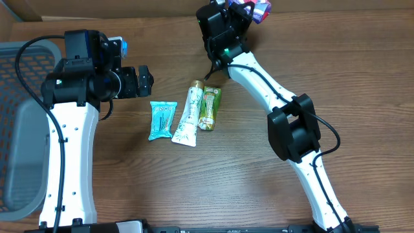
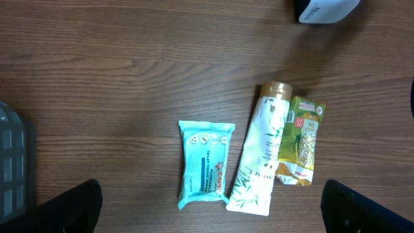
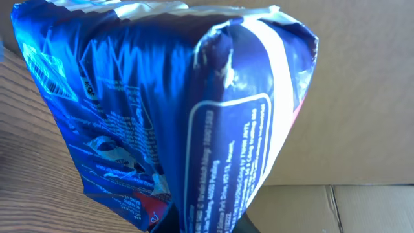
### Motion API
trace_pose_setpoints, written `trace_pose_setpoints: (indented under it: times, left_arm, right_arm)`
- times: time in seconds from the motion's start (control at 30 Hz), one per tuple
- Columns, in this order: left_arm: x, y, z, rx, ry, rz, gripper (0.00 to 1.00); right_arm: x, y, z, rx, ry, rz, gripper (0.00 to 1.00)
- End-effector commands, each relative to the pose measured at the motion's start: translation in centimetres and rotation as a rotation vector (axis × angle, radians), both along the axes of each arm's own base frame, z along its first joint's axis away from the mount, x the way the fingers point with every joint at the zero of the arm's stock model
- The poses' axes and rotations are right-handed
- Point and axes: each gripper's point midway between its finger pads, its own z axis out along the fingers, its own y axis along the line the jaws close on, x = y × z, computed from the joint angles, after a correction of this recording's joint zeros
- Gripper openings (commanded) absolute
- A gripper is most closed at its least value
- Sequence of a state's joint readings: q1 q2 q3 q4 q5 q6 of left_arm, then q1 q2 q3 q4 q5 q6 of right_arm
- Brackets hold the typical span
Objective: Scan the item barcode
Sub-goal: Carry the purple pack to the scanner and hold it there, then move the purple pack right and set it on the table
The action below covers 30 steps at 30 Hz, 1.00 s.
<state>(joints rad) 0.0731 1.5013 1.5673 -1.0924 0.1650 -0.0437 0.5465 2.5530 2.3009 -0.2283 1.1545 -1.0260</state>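
Observation:
My right gripper (image 1: 248,13) is at the far edge of the table, lifted and shut on a shiny blue packet (image 1: 260,9). In the right wrist view the blue packet (image 3: 162,110) fills the frame, with white print and a white stripe on it. The dark fingers (image 3: 169,224) pinch its lower end. I cannot make out a barcode on the side that shows. My left gripper (image 1: 146,80) hangs open above the table, left of the items. Its two fingers (image 2: 70,208) are spread wide with nothing between them.
Three items lie side by side mid-table: a teal wipes pack (image 1: 162,120), a white tube (image 1: 188,114) and a green snack packet (image 1: 209,107). A grey mesh basket (image 1: 18,129) stands at the left edge. Cardboard lines the back.

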Motion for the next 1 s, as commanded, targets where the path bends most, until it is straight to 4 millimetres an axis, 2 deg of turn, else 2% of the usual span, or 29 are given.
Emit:
trace_pose_setpoints:
  times: [0.0, 0.1, 0.2, 0.4, 0.5, 0.53, 0.6, 0.83, 0.9, 0.97]
  left_arm:
    - [0.3, -0.3, 0.7, 0.008, -0.023, -0.030, 1.00]
    - [0.3, -0.3, 0.7, 0.008, -0.023, -0.030, 1.00]
    - [0.4, -0.3, 0.8, 0.008, -0.023, -0.030, 1.00]
    - [0.3, -0.3, 0.7, 0.008, -0.023, -0.030, 1.00]
    - [0.3, -0.3, 0.7, 0.008, -0.023, -0.030, 1.00]
    - [0.4, -0.3, 0.8, 0.008, -0.023, -0.030, 1.00]
    - [0.3, -0.3, 0.7, 0.008, -0.023, -0.030, 1.00]
    - [0.4, -0.3, 0.8, 0.008, -0.023, -0.030, 1.00]
    - [0.3, -0.3, 0.7, 0.008, -0.023, -0.030, 0.99]
    - [0.4, -0.3, 0.8, 0.008, -0.023, -0.030, 1.00]
  right_arm:
    - [-0.6, 1.0, 1.1, 0.010, -0.030, 0.000, 0.04]
    - [-0.9, 2.0, 1.1, 0.010, -0.030, 0.015, 0.04]
    - [-1.7, 3.6, 2.1, 0.019, -0.043, 0.044, 0.04]
    - [-4.4, 6.2, 6.3, 0.162, -0.092, 0.111, 0.04]
    - [-6.6, 7.0, 7.5, 0.321, -0.027, 0.184, 0.04]
    - [-8.6, 7.4, 8.1, 0.470, 0.037, 0.224, 0.04]
    - [-11.1, 7.5, 9.1, 0.642, 0.106, 0.243, 0.04]
    - [-21.7, 5.1, 14.8, 1.235, 0.322, 0.173, 0.04]
    - [-24.5, 2.6, 15.7, 1.281, 0.387, 0.132, 0.04]
    - [-26.5, -1.0, 15.8, 1.312, 0.401, 0.013, 0.04]
